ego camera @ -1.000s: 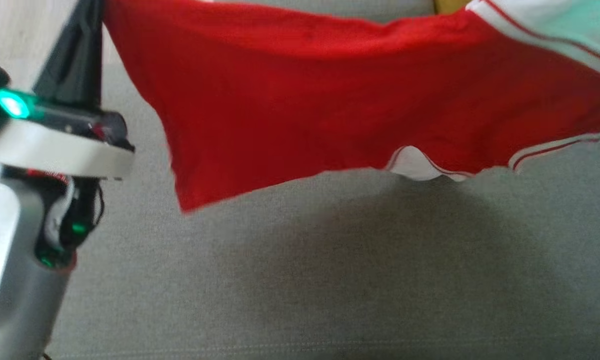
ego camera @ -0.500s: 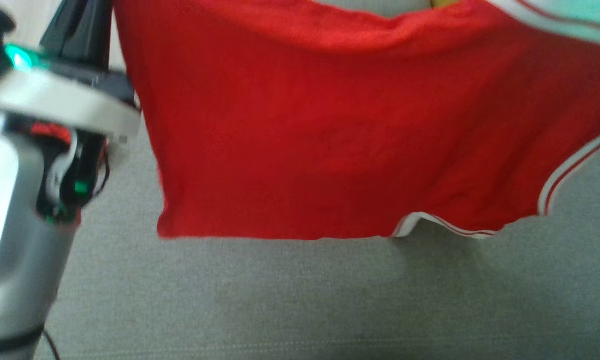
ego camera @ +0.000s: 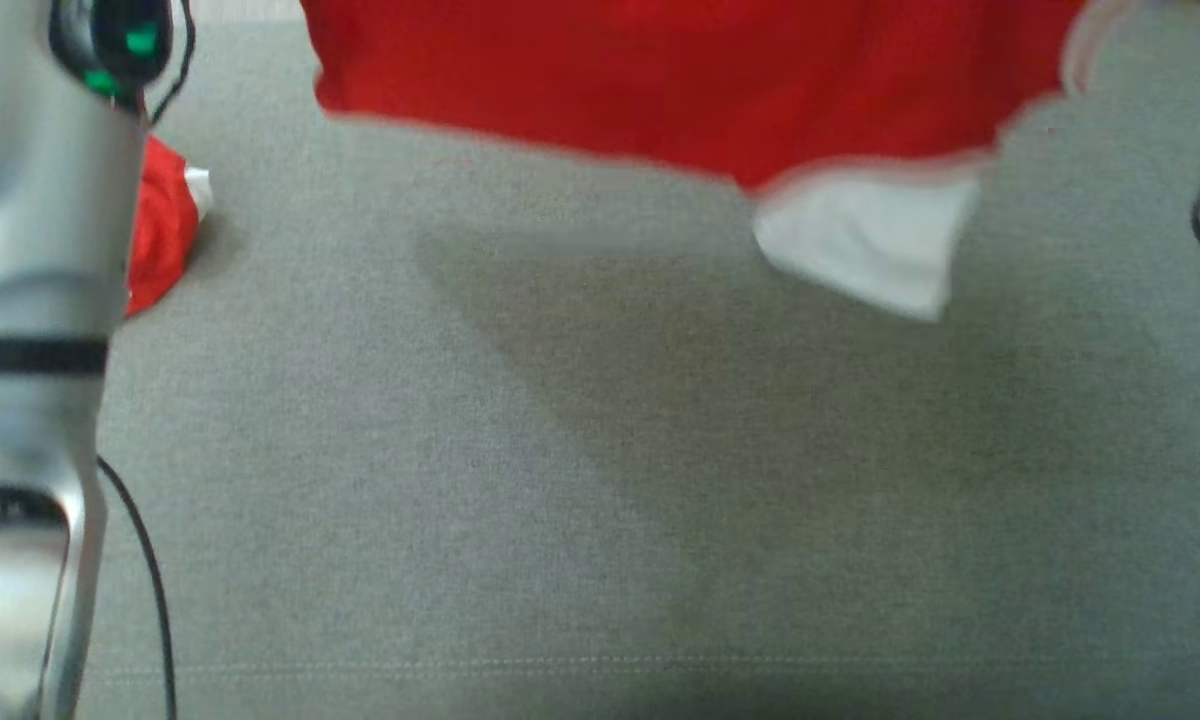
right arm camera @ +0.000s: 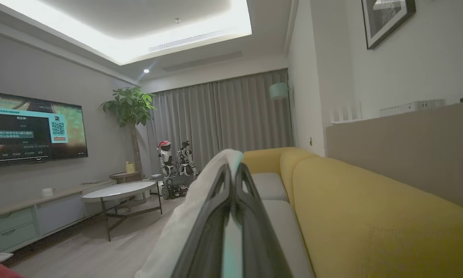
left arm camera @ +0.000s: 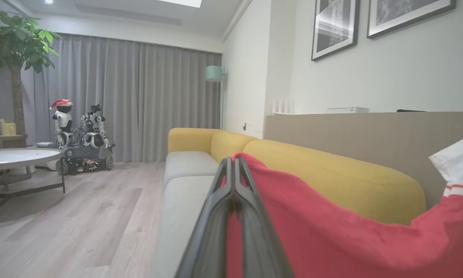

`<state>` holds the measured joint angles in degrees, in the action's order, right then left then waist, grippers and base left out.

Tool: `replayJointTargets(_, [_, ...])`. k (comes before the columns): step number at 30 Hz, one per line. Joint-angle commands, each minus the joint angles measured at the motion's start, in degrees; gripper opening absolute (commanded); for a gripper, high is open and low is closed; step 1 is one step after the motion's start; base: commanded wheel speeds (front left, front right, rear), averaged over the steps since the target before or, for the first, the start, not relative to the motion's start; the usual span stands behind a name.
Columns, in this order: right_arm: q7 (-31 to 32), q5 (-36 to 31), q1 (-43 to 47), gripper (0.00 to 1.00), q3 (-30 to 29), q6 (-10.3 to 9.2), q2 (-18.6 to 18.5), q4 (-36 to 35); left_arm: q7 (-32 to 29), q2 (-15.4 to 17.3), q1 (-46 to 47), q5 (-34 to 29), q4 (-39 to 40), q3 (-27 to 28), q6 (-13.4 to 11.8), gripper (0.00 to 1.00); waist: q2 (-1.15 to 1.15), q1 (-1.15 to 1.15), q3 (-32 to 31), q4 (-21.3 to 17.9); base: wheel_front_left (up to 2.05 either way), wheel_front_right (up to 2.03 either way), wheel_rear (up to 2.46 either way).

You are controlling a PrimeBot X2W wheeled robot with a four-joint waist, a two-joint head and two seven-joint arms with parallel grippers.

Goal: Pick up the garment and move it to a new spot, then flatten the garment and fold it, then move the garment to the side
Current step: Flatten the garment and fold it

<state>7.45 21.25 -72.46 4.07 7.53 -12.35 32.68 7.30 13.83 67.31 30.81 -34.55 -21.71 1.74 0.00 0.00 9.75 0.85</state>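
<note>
Jaws pressed together on both arms: left jaws pinch the garment [left arm camera: 332, 239] at a red edge, right jaws pinch its white part, per my wrist views. Head view has the garment hanging over the grey sofa seat [ego camera: 560, 480], blurred, top cut off. Red lump [ego camera: 160, 230] beside my left forearm [ego camera: 30, 300], unclear.

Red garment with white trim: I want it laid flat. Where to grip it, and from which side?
Probably its upper edge, pinched near each end, coming over that edge. The red garment hangs spread between the left gripper, shut on red cloth, and the right gripper, shut on white cloth; its hem falls free over the grey sofa seat.
</note>
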Motion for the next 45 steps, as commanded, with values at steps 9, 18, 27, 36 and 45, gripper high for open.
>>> replayJointTargets(9, [-10.5,-0.5,-17.6,0.0,1.8,-0.04,5.8,20.6,6.5,-2.7,15.7,0.2,-18.1,2.4,2.2,0.0,0.0,0.0,6.2,-0.5,0.0,0.0,0.0])
replayJointTargets(18, [-11.2,1.9,-14.9,0.0,6.9,-0.04,7.2,32.6,7.6,-4.2,10.7,1.8,-29.9,2.8,4.5,0.0,0.0,0.0,12.0,-1.6,0.0,0.0,0.0])
replayJointTargets(27, [-12.4,8.3,-3.7,0.0,10.3,-0.04,7.2,34.7,7.7,-4.3,1.0,1.0,-33.8,1.1,5.5,0.0,0.0,0.0,11.9,-2.1,0.0,0.0,0.0])
replayJointTargets(36, [-14.8,17.6,13.8,0.0,16.4,-0.04,4.8,27.0,7.7,-5.1,-12.8,2.3,-27.7,3.7,5.7,0.0,0.0,0.0,7.7,-0.5,0.0,0.0,0.0])
replayJointTargets(45, [-19.1,24.4,37.4,0.0,19.5,-0.04,0.6,11.9,7.7,-5.0,-34.6,0.3,-11.9,6.4,5.5,0.0,0.0,0.0,-1.1,0.3,0.0,0.0,0.0])
